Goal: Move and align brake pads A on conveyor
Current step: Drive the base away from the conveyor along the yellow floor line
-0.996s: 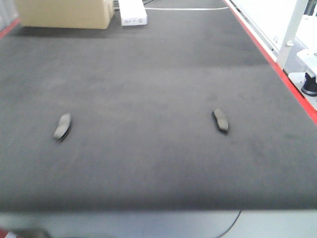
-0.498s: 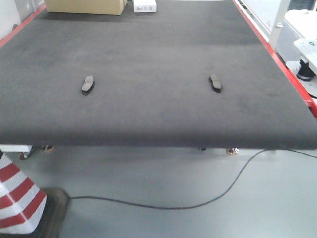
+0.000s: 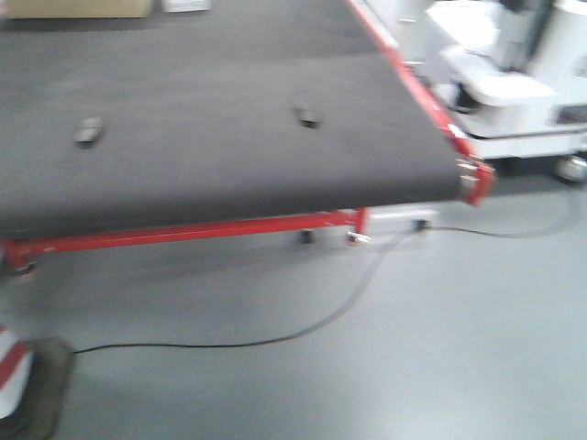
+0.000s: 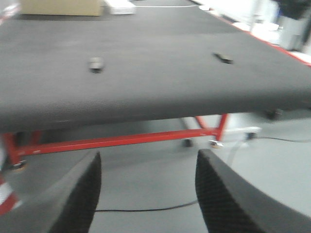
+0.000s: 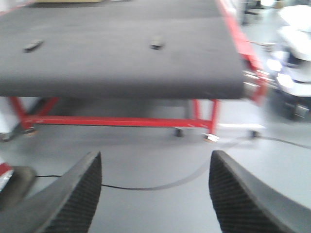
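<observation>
Step in hand: backing and turning away from the belt [image 3: 202, 64]; judged not yet within reach of any pad.
Left gripper [image 4: 149, 160]: spread wide, nothing held; it hung over the floor [image 3: 431, 367], short of the belt's near edge.
Right gripper [image 5: 156, 160]: spread wide, nothing held; it was likewise over the floor and above belt height.
Approach: close on the belt squarely, keeping the base off the cable [image 3: 303, 330] and the cone [image 3: 27, 385].
Clearance: keep both wrists above the red frame [image 3: 183, 234] before reaching over the edge.
Grasp: turn each wrist so the jaws close across a pad's short width, then descend straight. The pads looked thin, so the fingertips would need to reach the belt surface.
Alignment: choose one line on the belt and rotate each pad until its long axis matches it.
Pads in view: two only.
Left pad [image 3: 88, 131]: lay flat on the belt, left part, set back from the near edge.
Right pad [image 3: 307, 115]: lay flat on the belt, well apart from the left pad, nearer the red-edged side.
Long axis, left pad: appeared to run away from the camera, far end leaning right; blur left this uncertain.
Long axis, right pad: appeared to run away from the camera, far end leaning left, so the two did not look parallel.
Face up: could not be told.
</observation>
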### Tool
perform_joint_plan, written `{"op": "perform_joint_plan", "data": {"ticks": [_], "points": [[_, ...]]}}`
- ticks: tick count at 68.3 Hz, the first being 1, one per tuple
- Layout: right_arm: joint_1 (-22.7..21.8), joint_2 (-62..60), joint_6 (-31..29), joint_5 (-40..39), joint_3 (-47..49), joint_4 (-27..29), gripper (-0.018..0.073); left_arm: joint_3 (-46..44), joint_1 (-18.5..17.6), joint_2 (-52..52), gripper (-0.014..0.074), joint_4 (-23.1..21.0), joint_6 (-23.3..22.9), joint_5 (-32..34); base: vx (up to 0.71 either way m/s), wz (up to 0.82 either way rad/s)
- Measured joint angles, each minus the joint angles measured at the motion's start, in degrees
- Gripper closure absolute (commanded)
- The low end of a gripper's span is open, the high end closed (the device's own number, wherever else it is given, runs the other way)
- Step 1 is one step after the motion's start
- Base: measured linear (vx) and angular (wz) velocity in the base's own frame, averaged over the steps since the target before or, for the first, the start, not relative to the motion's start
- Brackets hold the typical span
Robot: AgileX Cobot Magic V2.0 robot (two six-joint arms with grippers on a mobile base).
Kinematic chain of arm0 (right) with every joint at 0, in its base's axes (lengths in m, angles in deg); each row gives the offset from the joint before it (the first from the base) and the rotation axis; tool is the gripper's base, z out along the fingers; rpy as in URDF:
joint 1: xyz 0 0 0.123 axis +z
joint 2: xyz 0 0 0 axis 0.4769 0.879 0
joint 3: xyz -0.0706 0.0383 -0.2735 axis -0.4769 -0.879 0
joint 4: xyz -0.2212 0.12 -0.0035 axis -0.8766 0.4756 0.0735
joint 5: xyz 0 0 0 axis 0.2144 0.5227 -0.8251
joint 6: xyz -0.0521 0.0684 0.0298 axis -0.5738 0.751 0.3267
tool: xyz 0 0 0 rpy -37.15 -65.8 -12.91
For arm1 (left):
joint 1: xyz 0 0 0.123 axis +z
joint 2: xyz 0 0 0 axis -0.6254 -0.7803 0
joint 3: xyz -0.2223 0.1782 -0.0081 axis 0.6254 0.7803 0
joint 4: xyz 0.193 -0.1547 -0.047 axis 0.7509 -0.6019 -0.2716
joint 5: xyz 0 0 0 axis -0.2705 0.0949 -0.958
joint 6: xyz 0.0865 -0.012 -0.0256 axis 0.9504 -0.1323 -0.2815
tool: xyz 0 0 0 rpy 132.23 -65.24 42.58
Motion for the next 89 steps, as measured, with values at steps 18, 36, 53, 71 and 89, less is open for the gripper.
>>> {"op": "perform_joint_plan", "data": {"ticks": [18,36,53,71,89], "points": [[0.00,0.00,0.00,-0.05,0.00,-0.11,0.0093,0.00,0.00,0.00,0.0174,0.00,0.00,0.00,-0.23,-0.90],[0.00,0.00,0.00,0.01,0.00,-0.16,0.0093,0.00,0.00,0.00,0.0174,0.00,0.00,0.00,-0.22,-0.89],[0.00,0.00,0.00,0.01,0.00,-0.16,0.0093,0.00,0.00,0.00,0.0174,0.00,0.05,0.00,-0.19,-0.74],[0.00,0.00,0.00,0.01,0.00,-0.16,0.0093,0.00,0.00,0.00,0.0174,0.00,0.05,0.00,-0.18,-0.69],[0.00,0.00,0.00,0.01,0.00,-0.16,0.0093,0.00,0.00,0.00,0.0174,0.00,0.05,0.00,-0.14,-0.69]]}}
